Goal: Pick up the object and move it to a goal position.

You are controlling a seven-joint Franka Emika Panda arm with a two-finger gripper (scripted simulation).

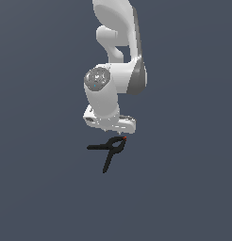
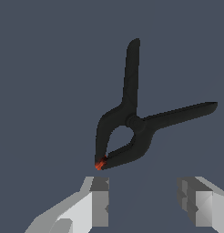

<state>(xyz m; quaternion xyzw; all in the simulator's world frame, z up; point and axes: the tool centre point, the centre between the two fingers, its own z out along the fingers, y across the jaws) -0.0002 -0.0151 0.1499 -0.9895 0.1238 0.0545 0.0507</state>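
Lying flat on the dark surface, no counter edge in view, just beyond the released claw point(image 2: 143, 205), the clamp point(image 2: 132, 132) looks light, stiff and thin, best pinched across its pivot where the handles meet.

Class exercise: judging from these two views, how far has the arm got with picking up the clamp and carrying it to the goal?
Done: the gripper is positioned near the spring clamp, fingers apart. In hand: lining up; the clamp lies ahead of the fingertips, not between them. Left: closing on it, lifting, carrying it to the goal, which neither view shows.
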